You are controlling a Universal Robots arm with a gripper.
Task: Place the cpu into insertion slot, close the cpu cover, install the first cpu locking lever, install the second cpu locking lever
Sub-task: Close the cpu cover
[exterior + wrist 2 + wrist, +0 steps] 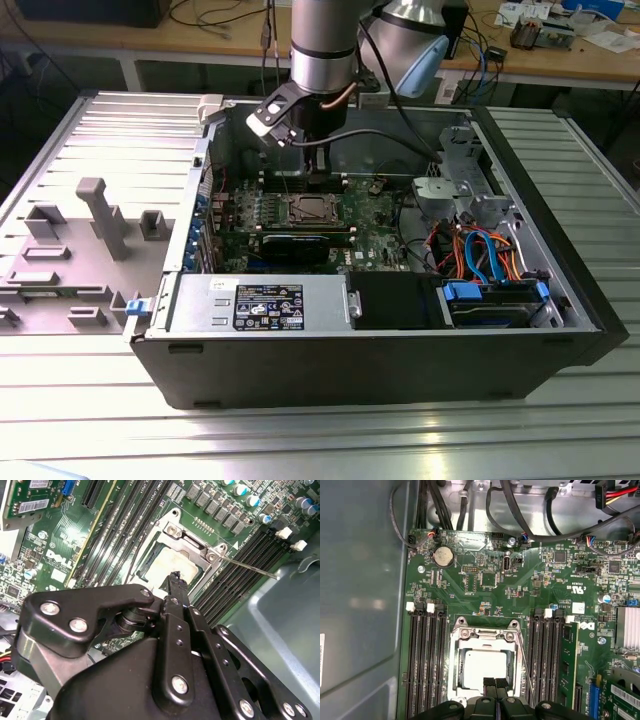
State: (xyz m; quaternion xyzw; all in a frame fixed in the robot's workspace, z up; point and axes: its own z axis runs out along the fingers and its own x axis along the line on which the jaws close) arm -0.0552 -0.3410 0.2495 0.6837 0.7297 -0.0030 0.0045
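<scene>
Open computer case (360, 360) laid on a ribbed metal worktop (300, 440), with the arm lowered into it over the motherboard (485, 575). The cpu (482, 665) is seated flat in the insertion slot near the middle of the board, and its pale metal top is seen through the window of the cpu cover (482, 635). The cover is laid down over the chip, its silvery frame bordering it on all sides; the same arrangement is shown in the second wrist view, with cpu (170, 562) and cover (192, 540). A thin locking lever (526, 667) is seen along one side of the socket, between it and a bank of memory slots (547, 665); in the second wrist view this lever (250, 568) is angled out across the slots, and whether it is latched cannot be told. The claw (495, 684) is held just above the chip's edge with its fingertips pressed together, and nothing is gripped.
</scene>
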